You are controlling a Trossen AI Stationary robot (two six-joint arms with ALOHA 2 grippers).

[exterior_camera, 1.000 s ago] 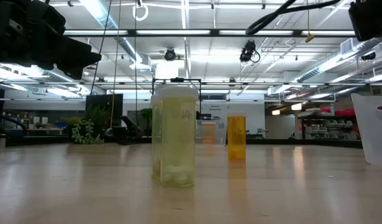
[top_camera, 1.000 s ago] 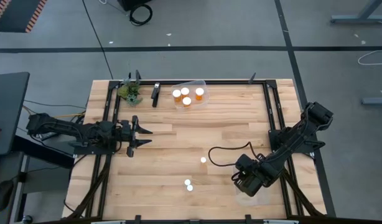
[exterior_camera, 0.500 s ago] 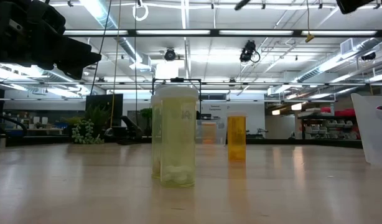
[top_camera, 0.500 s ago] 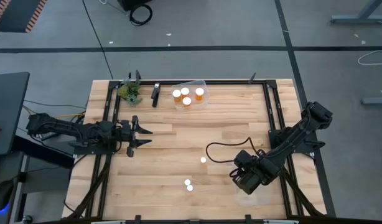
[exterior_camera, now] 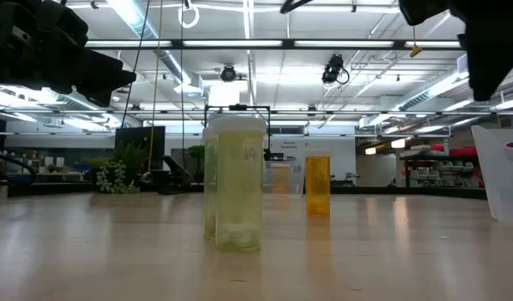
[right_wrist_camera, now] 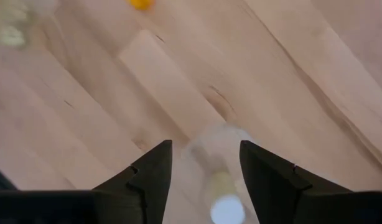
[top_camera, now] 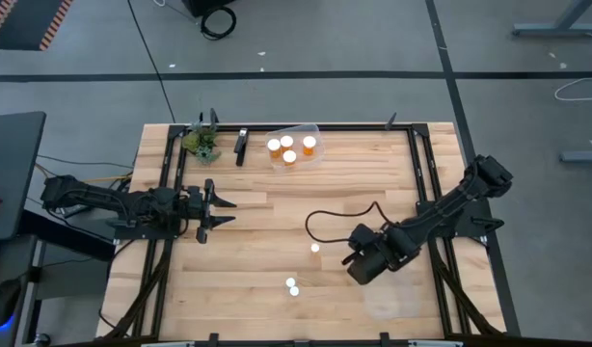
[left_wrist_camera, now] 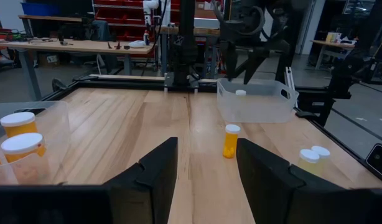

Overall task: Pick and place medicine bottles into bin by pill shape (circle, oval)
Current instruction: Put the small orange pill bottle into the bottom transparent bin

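**Right arm leaves its bin and swings toward the lone orange bottle**

Nearest the front edge, a pair of pale bottles [top_camera: 292, 285] stands touching, just on the near side of the orange bottle [top_camera: 315, 248] that sits alone mid-table. Level with that pair but off to the orange bottle's right is the clear bin [top_camera: 390, 301]. The left wrist view shows one white cap [left_wrist_camera: 241, 93] already inside it.

The right gripper [top_camera: 359, 270] was over that bin a second ago. It has now pulled away and hangs between the bin and the orange bottle, fingers spread and holding nothing. I take that as one drop done and the next pick starting, most likely the orange bottle, which is closest to it. Its wrist view shows a blurred pale round shape under the fingers, and I cannot tell what that is.

A loop of black cable [top_camera: 327, 218] trails from the right arm close beside the orange bottle and could brush it.

Well to the orange bottle's left, the left gripper [top_camera: 227, 213] waits with fingers apart, unmoved. Beyond the orange bottle, at the far edge, a second bin [top_camera: 313, 128] holds four orange bottles [top_camera: 288, 147]. A small plant [top_camera: 201, 142] sits farther left
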